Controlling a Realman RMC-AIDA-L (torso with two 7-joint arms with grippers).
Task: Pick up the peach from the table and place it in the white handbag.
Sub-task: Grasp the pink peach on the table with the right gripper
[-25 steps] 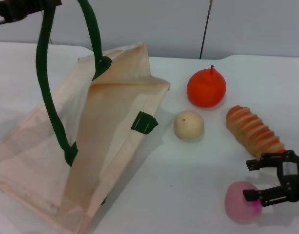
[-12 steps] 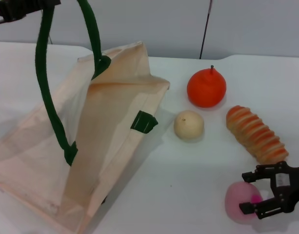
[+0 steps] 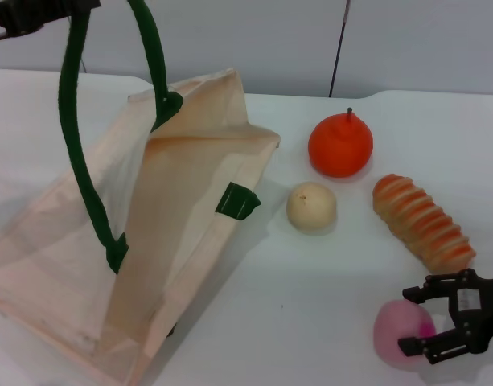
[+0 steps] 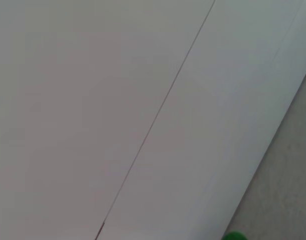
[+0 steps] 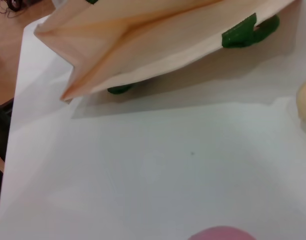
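Head view: the right pincer [image 3: 417, 319] is sitting low at the front right corner of the white worktop [image 3: 310, 289], its two black fingers spread apart and straddling the right side of the peach [image 3: 400, 332], one finger at the fruit's top and one at its lower edge. The peach is resting on the worktop, near that same front right corner, well apart from the white handbag [image 3: 149, 241]. The handbag is lying across the left half of the worktop with its mouth facing up and to the right, toward the food. One of its dark green handles [image 3: 73, 137] is being held up in a tall loop by the left pincer [image 3: 29, 14] at the back left corner; those fingers are clamped on the handle. A cream ball [image 3: 311, 207] is sitting mid-worktop just beside the bag's green tab [image 3: 236, 201], an orange-red fruit [image 3: 340, 145] is standing behind it, and a ridged orange bread roll [image 3: 423, 222] is lying toward the right edge, just behind the right pincer.
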